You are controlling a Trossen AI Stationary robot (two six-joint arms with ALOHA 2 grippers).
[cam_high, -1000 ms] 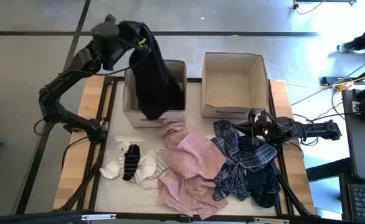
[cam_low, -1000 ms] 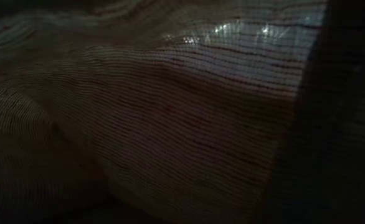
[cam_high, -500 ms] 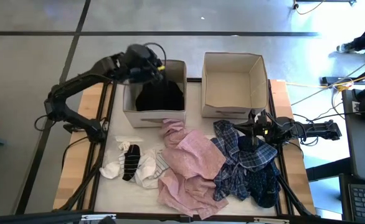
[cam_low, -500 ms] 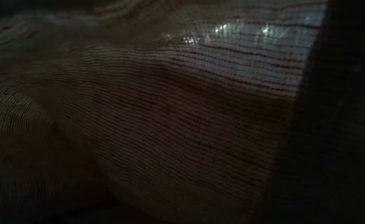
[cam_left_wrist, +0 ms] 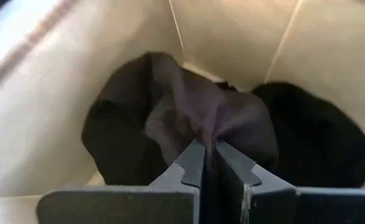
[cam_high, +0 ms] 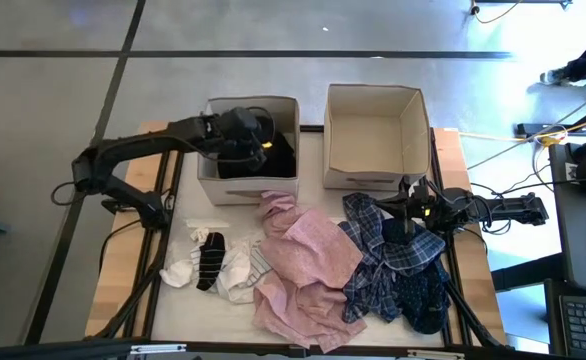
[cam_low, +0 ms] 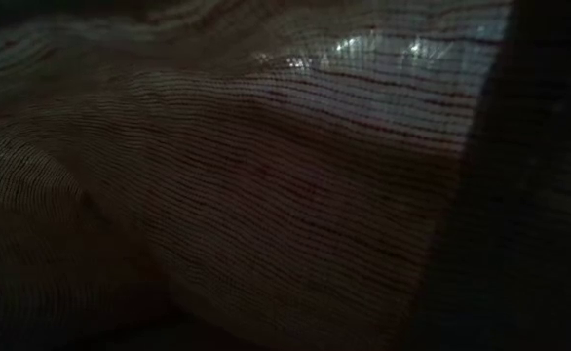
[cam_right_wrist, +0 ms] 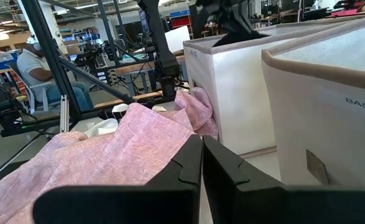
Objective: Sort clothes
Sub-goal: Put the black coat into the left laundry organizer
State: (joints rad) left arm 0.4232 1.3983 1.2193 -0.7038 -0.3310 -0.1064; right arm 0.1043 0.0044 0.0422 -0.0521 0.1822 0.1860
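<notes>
My left gripper (cam_high: 256, 143) is down inside the left beige box (cam_high: 213, 186) and is shut on the black garment (cam_left_wrist: 170, 118), which lies heaped in the box. The pale pink garment (cam_high: 308, 262) lies mid-table, one end against that box's front wall. The blue plaid garment (cam_high: 398, 255) and the dark navy patterned one (cam_high: 425, 300) lie to its right. A black-striped sock (cam_high: 210, 262) and white socks (cam_high: 180, 272) lie at the left. My right gripper (cam_high: 405, 216) is shut over the plaid garment; I cannot tell whether it touches it. My left gripper pinches a bunched-up fold of the black garment (cam_left_wrist: 208, 129) between its two fingers. It comes from above, down into the box. The garment lies slack on the box floor around the fingertips (cam_left_wrist: 194, 155).
The right beige box (cam_high: 373, 180) stands open beside the left one. In the low view, pale striped cloth (cam_low: 266, 175) fills the picture. A seated person (cam_right_wrist: 42, 68) shows in the room beyond the table.
My left gripper has gone down from high above the left box into it, still shut on the black garment. The garment, which hung long below the gripper and over the box's front wall, is now heaped inside the box.
</notes>
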